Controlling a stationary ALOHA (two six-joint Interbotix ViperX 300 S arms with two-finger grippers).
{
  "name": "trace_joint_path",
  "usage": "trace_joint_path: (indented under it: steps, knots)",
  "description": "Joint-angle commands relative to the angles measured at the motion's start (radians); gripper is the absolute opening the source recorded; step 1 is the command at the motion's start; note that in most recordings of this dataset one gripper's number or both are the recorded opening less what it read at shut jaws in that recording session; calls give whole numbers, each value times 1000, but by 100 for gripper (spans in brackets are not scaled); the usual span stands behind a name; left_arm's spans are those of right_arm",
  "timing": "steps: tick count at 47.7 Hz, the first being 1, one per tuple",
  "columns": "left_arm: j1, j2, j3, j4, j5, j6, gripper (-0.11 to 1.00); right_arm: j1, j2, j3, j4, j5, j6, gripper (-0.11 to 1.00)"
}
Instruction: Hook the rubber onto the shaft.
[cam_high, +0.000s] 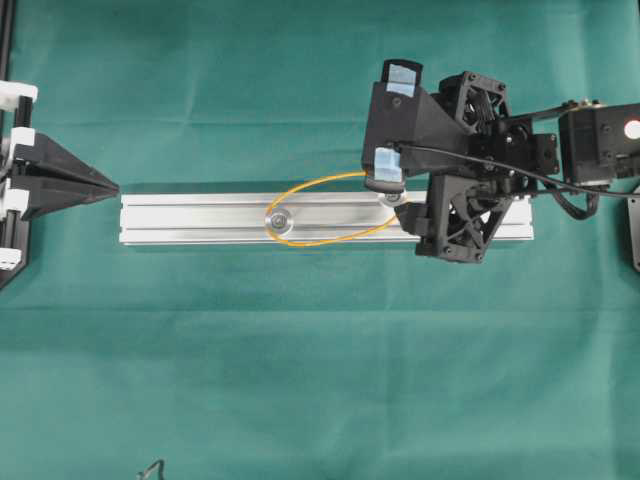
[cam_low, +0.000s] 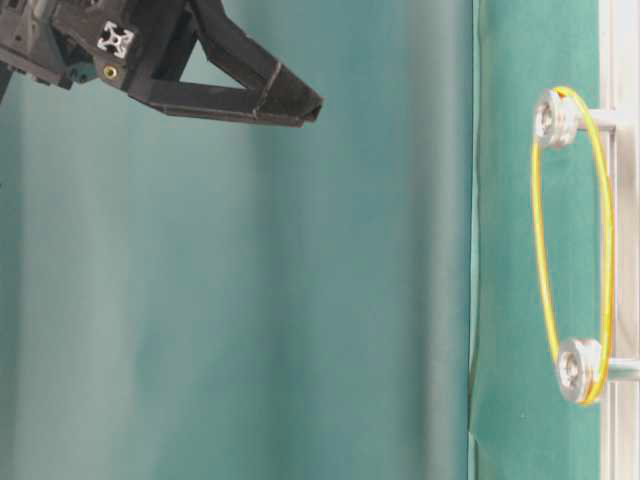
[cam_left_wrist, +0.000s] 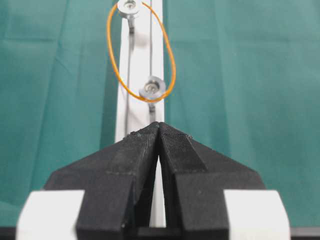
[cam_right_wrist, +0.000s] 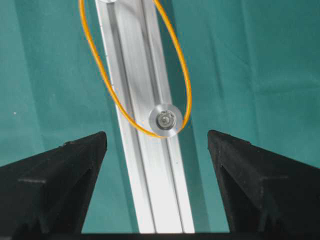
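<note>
Black, our right gripper (cam_right_wrist: 157, 145) gapes wide and empty; just beyond, at twelve o'clock, the thin orange rubber band (cam_right_wrist: 186, 85) loops both silver pulley shafts (cam_right_wrist: 165, 120) on the aluminium rail (cam_right_wrist: 150, 190). Our left gripper (cam_left_wrist: 159, 131) is pinched closed.

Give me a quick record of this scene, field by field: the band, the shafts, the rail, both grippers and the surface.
rubber band: thin orange loop, looped around both shafts
near shaft: silver round-headed post at mid-rail, band around it
far shaft: silver post below the right gripper, band around it
rail: aluminium, lying flat on the cloth
right gripper: jaws wide open over the far shaft, holding nothing
left gripper: shut, empty, off the rail's left end
cloth: green, covers the table
</note>
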Motion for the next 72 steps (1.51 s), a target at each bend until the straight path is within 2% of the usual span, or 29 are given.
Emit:
trace_joint_path:
  steps: [1, 9, 23, 44, 60, 72]
  knots:
    - [-2, 5, -28, 3, -6, 0, 0, 2, -34, -3, -8, -6, 0, 86]
    - [-3, 6, -28, 3, -5, 0, 0, 3, -92, 58, -28, -38, -3, 85]
    - [-2, 5, -28, 3, -5, 2, 0, 3, -249, 187, -48, -181, 0, 82]
    - [-3, 5, -28, 3, 46, 2, 0, 2, -376, 314, -57, -229, 0, 82]
    - [2, -5, -28, 3, 48, 3, 0, 2, -391, 350, -94, -305, 0, 82]
    - [3, -6, -29, 3, 46, 3, 0, 2, -388, 354, -98, -322, 0, 82]
